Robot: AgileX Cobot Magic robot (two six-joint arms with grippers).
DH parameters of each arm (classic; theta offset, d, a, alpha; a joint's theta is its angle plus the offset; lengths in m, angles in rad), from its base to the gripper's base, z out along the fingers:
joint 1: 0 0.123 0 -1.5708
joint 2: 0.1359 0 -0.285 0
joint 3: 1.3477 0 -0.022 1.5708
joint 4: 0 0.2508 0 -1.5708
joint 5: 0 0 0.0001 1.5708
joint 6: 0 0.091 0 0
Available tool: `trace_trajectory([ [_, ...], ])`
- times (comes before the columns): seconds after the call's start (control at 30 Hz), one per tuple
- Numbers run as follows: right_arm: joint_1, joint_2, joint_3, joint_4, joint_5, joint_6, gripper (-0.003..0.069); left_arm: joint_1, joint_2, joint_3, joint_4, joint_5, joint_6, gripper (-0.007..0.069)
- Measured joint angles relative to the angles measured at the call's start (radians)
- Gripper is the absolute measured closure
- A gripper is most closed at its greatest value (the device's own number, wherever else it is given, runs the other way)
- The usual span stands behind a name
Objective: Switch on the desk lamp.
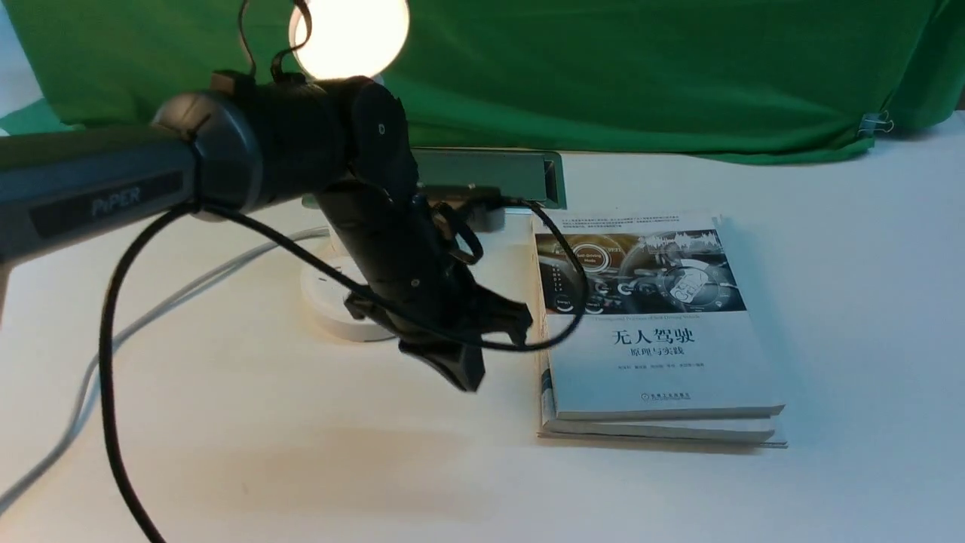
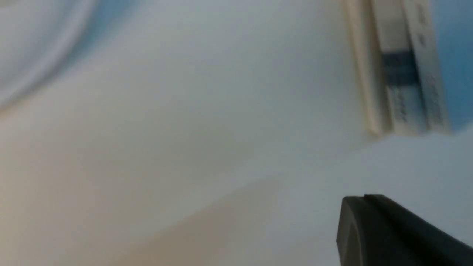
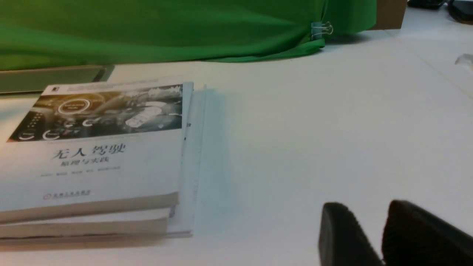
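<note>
The desk lamp's round disc head glows warm at the back left. Its white round base stands on the table, mostly hidden by my left arm; its buttons do not show. Its white cord runs off to the left. My left gripper is shut and empty, just above the table, in front of the base and beside the books. In the left wrist view its fingers are pressed together, with the base's rim blurred. My right gripper is narrowly open, empty, low over bare table right of the books.
Stacked books lie right of the lamp base and show in the right wrist view. A grey-green flat box sits behind them. Green cloth hangs along the back. A black cable loops from my left arm.
</note>
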Motion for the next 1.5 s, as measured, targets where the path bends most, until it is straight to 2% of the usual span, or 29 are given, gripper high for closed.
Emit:
trace_trajectory([
  [0.03,0.000,0.000,0.000,0.000,0.000,0.000,0.0421,0.000,0.000,0.004,-0.007,0.000,0.000,0.0624],
  [0.1,0.000,0.000,0.000,0.000,0.000,0.000,0.0421,-0.036,-0.099,0.070,-0.067,0.017,0.091,0.0624],
  [0.13,0.000,0.000,0.000,0.000,0.000,0.000,0.0421,-0.038,-0.108,0.074,-0.072,0.017,0.095,0.0624],
  [0.37,0.000,0.000,0.000,0.000,0.000,0.000,0.0421,-0.060,-0.570,0.237,-0.090,-0.074,0.230,0.0624],
  [0.43,0.000,0.000,0.000,0.000,0.000,0.000,0.0421,-0.060,-0.720,0.300,-0.090,-0.178,0.270,0.0624],
  [0.67,0.000,0.000,0.000,0.000,0.000,0.000,0.0421,-0.060,-1.119,0.578,-0.090,-0.561,0.293,0.0624],
  [0.9,0.000,0.000,0.000,0.000,0.000,0.000,0.0421,-0.060,-1.451,0.876,-0.073,-0.814,0.296,0.0624],
  [1.1,0.000,0.000,0.000,0.000,0.000,0.000,0.0421,-0.061,-1.572,1.021,-0.061,-0.830,0.297,0.0624],
  [1.5,0.000,0.000,0.000,0.000,0.000,0.000,0.0421,-0.061,-1.580,1.182,-0.037,-0.848,0.297,0.0624],
])
